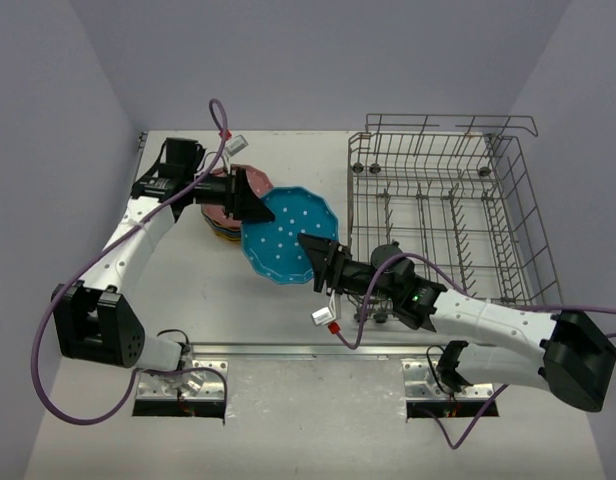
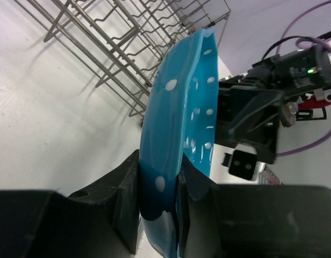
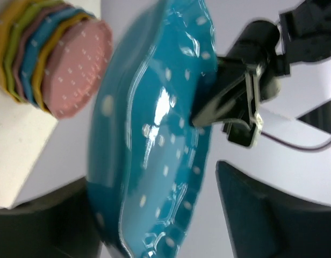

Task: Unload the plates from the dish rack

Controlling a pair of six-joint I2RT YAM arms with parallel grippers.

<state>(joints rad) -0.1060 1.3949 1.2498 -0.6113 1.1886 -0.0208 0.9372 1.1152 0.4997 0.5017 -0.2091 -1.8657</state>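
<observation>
A blue dotted plate [image 1: 286, 232] is held roughly flat above the table, between my two grippers. My left gripper [image 1: 256, 207] is shut on its far-left rim; in the left wrist view both pads [image 2: 128, 188] press the plate [image 2: 176, 107]. My right gripper [image 1: 318, 256] sits at the plate's near-right rim. In the right wrist view the plate [image 3: 155, 134] lies between that gripper's [image 3: 155, 209] spread fingers, with a clear gap to the right finger [image 3: 257, 209]. The other plates [image 1: 224, 212] are stacked left of the blue one, pink on top [image 3: 77, 64]. The grey wire dish rack [image 1: 443, 205] shows no plates.
The rack's raised wire sides [image 2: 128, 48] stand close to the right of the blue plate. A purple cable [image 1: 220, 120] loops over the left arm. A metal rail [image 1: 288, 350] runs along the table's near edge by the arm bases.
</observation>
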